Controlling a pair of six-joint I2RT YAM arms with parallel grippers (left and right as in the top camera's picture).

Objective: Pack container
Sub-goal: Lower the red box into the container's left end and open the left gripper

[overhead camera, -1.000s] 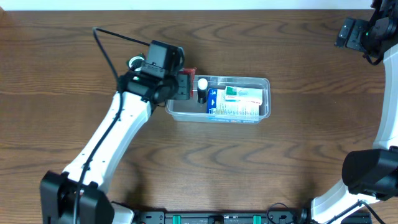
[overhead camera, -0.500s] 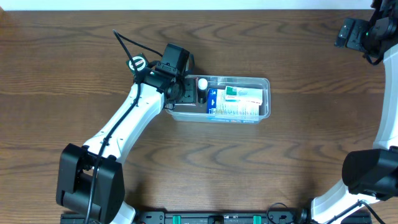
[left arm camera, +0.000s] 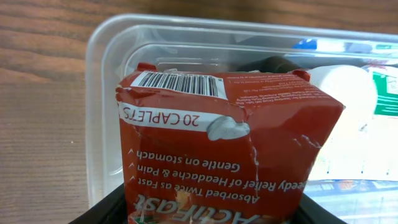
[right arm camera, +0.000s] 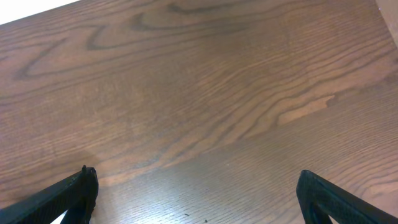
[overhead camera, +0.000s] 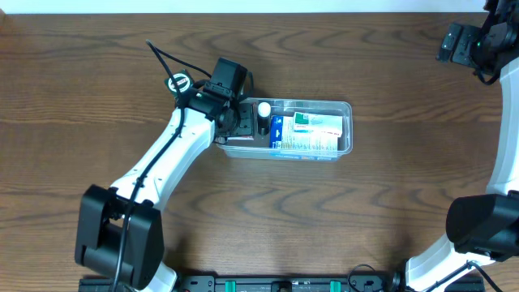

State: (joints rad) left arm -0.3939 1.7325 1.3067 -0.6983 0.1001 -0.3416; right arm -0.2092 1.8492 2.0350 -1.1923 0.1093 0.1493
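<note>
The left pincer [overhead camera: 241,115] is now hanging over the end of the container [overhead camera: 345,134], having come down from higher above it within the last second. For the latter half of that second it is barely moving. Its jaws are opening around a crumpled red caplet carton [left arm camera: 217,149], and from the wrist view the carton is sitting directly beyond the fingers with the clear tub spreading out beneath and ahead of it. To my eye that is putting the packing at the point of release: the carton is looking lined up over the free end of the tub, though I cannot tell whether it is touching the floor yet.

The right pincer [right arm camera: 196,194] is idling with its jaws spread wide, nothing between them, only bare table [overhead camera: 81,81] below it and the container well apart from it.

Counting what is showing:
- 1 container
- 1 red carton between the jaws
- 3 things already lying in the tub ahead of the left pincer:
  - 1 white-capped bottle [overhead camera: 264,108], nearest
  - 1 blue pack [overhead camera: 278,134], just past it
  - 1 green-and-white pack [overhead camera: 316,122], farthest
</note>
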